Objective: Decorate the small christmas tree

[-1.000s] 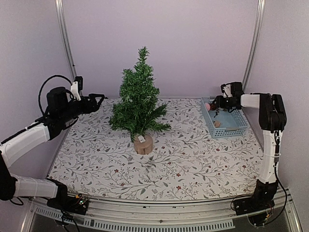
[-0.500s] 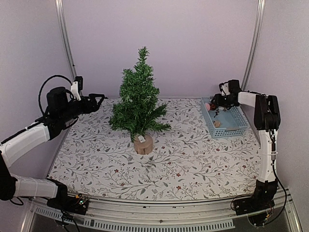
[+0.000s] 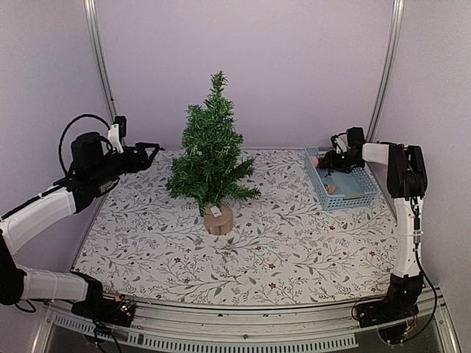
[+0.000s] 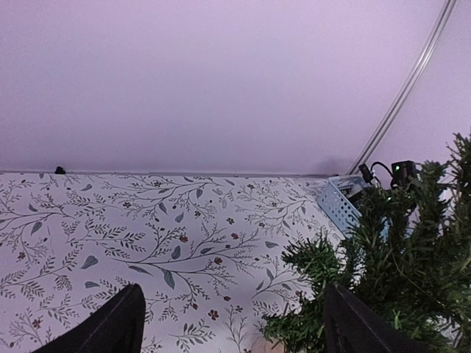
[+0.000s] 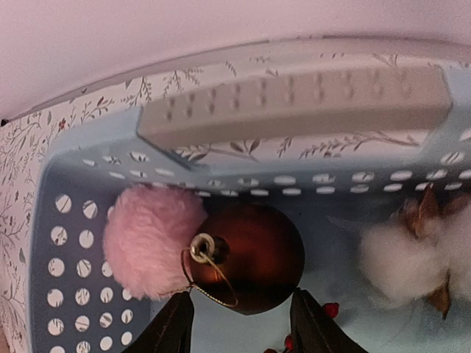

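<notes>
Left arm, pose: raised over the far left of the flower-printed table [image 3: 294, 243], forearm level, left gripper [image 3: 151, 151] pointing right at the tree, off the surface.
Right arm, pose: upright from its base at the near right, folded at the top, wrist reaching left; right gripper [image 3: 326, 163] is over the far end of the blue basket [image 3: 364, 193].
Small christmas tree [image 3: 212, 158]: upright a little left of the table's middle on its pale wooden stump [image 3: 218, 219], well apart from the basket.
Cut off or unclear, left wrist view: the tree runs off the right edge; only the fingertips [image 4: 110, 327] show, along the bottom edge.
Cut off or unclear, top view: the right gripper's fingers are too small and dark to read.
Cut off or unclear, right wrist view: the white fluffy ornament [image 5: 405, 261] with brown bits is blurred; the small red berries [image 5: 327, 310] are partly hidden.
Left claw: fingers set wide apart, nothing between them, touching nothing.
Right claw: fingers [image 5: 171, 323] parted, one on each side of the dark red bauble [image 5: 254, 254]; whether they touch it cannot be told.
Bauble: in the basket's corner, gold hanging loop toward the camera, pressed against a pink pompom [image 5: 147, 246].
</notes>
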